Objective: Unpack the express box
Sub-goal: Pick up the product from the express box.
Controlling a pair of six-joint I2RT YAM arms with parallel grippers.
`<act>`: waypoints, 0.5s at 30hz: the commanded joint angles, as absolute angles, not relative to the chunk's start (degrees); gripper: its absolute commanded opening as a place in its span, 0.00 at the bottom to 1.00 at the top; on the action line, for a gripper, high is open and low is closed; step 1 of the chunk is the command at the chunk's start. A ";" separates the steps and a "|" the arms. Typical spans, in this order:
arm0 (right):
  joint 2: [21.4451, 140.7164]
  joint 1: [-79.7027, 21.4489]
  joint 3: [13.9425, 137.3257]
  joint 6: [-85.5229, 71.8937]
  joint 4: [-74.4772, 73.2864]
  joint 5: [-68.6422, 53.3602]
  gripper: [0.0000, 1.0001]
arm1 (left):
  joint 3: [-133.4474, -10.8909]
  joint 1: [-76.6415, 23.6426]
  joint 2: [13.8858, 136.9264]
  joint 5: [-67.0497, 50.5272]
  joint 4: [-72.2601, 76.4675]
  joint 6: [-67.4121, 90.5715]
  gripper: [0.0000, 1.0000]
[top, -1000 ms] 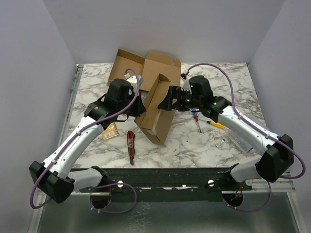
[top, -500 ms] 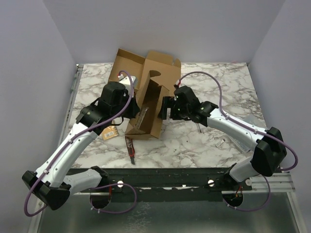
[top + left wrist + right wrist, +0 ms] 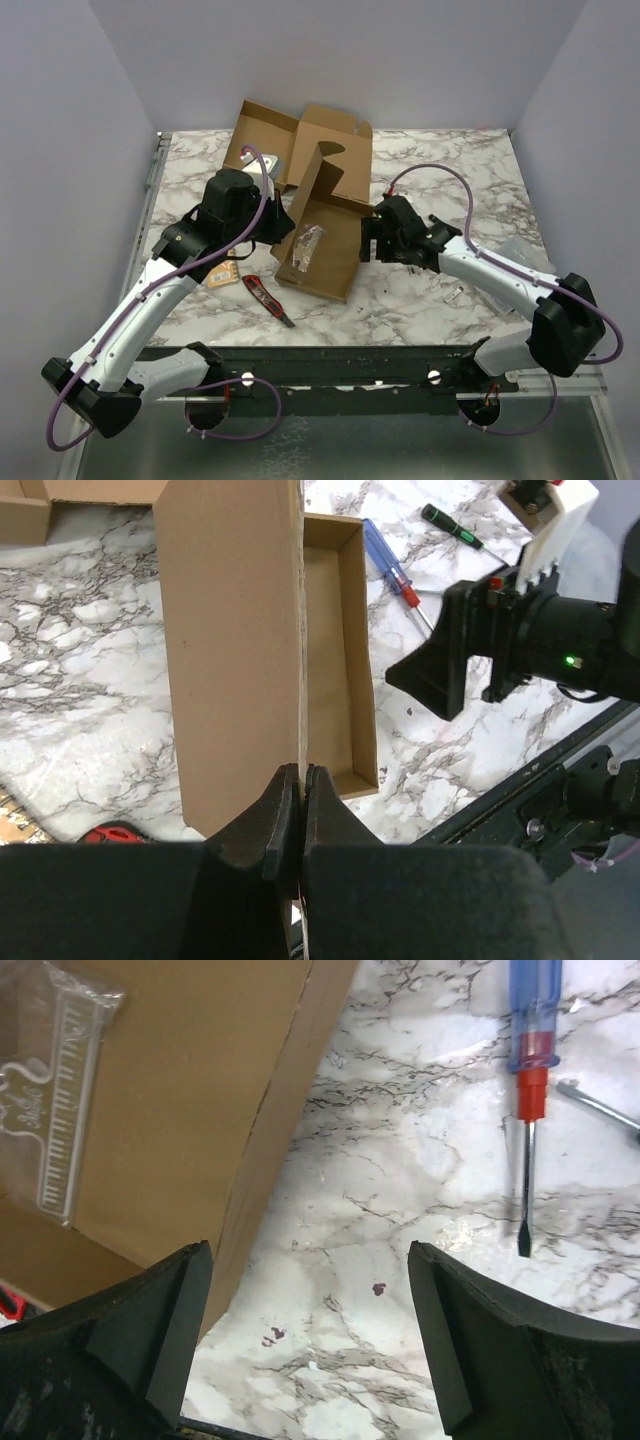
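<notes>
The brown express box (image 3: 330,262) lies open side up on the marble table, with its lid standing up at the left. A clear bag holding a ruler (image 3: 304,246) (image 3: 62,1110) rests inside. My left gripper (image 3: 284,228) (image 3: 300,780) is shut on the box's upright lid. My right gripper (image 3: 367,241) (image 3: 310,1330) is open just off the box's right wall (image 3: 250,1190), low over bare marble and holding nothing.
A red box cutter (image 3: 268,297) and an orange packet (image 3: 222,275) lie left of the box in front. A blue and red screwdriver (image 3: 530,1050) (image 3: 385,565) and a dark-handled one (image 3: 455,525) lie to the right, with a small metal piece (image 3: 455,293) nearby.
The box has come down from standing on edge to lying flat and open. My right gripper has drawn back to its right side. The box cutter has been nudged askew.
</notes>
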State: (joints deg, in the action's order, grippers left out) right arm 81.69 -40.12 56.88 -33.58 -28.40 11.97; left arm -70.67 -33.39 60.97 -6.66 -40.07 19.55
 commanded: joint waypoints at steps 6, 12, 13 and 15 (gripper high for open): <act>78.24 -41.11 59.91 -32.17 -21.92 3.71 0.84 | -69.11 -33.46 59.72 -8.84 -34.42 26.03 0.00; 85.49 -40.98 58.99 -46.95 -3.70 -0.46 0.78 | -68.09 -33.45 59.30 -9.62 -33.93 28.96 0.00; 86.52 -41.02 57.91 -49.20 -1.05 1.14 0.75 | -67.99 -33.41 59.18 -9.53 -33.94 29.52 0.00; 89.43 -40.81 57.40 -52.74 3.08 2.16 0.73 | -67.78 -33.40 58.86 -9.63 -33.88 30.53 0.00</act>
State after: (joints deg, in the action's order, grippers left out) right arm 85.06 -40.82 59.27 -42.19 -10.07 2.42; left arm -68.53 -33.39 60.73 -8.19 -35.66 27.14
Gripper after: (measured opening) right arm 0.746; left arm 0.027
